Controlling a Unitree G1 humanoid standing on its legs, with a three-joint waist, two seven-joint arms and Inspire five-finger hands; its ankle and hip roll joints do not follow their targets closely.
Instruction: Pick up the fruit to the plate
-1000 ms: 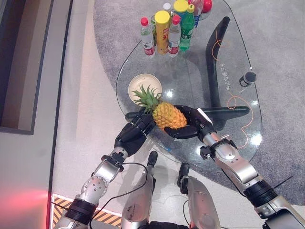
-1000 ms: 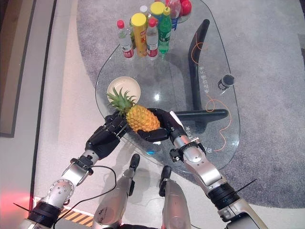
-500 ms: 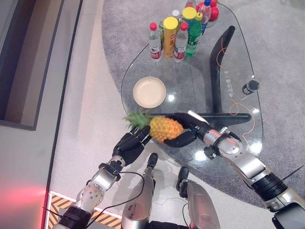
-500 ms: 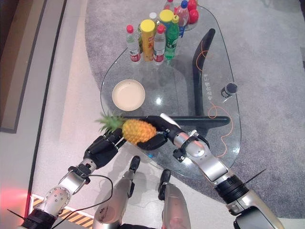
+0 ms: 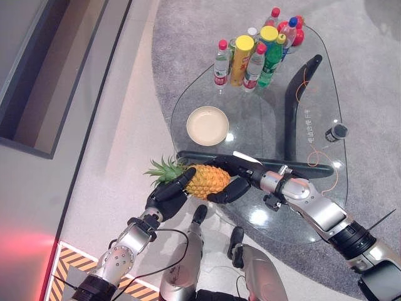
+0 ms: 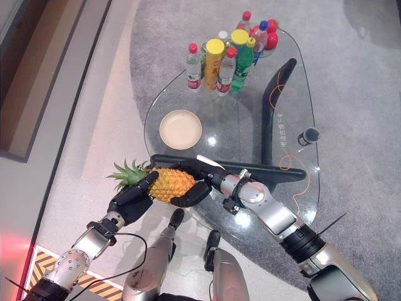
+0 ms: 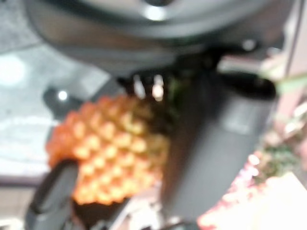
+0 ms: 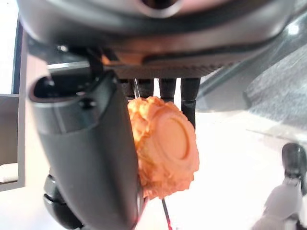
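Right hand holds the pineapple [image 5: 205,180] in the air, at the near edge of the glass table [image 5: 263,135]. Left hand [image 5: 168,192] has its fingers still spread around the leafy end, and right hand [image 5: 235,179] has its fingers wrapped around the base. Plate [image 5: 207,125] lies on the table, apart from the fruit, with bottles [image 5: 250,55] at the far side

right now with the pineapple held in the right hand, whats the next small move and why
Probably close the left hand on the pineapple, so the right hand can let go. The left hand is still open and only the right hand is curled round it, and it hangs at the near edge of the glass table, short of the plate, which lies bare.
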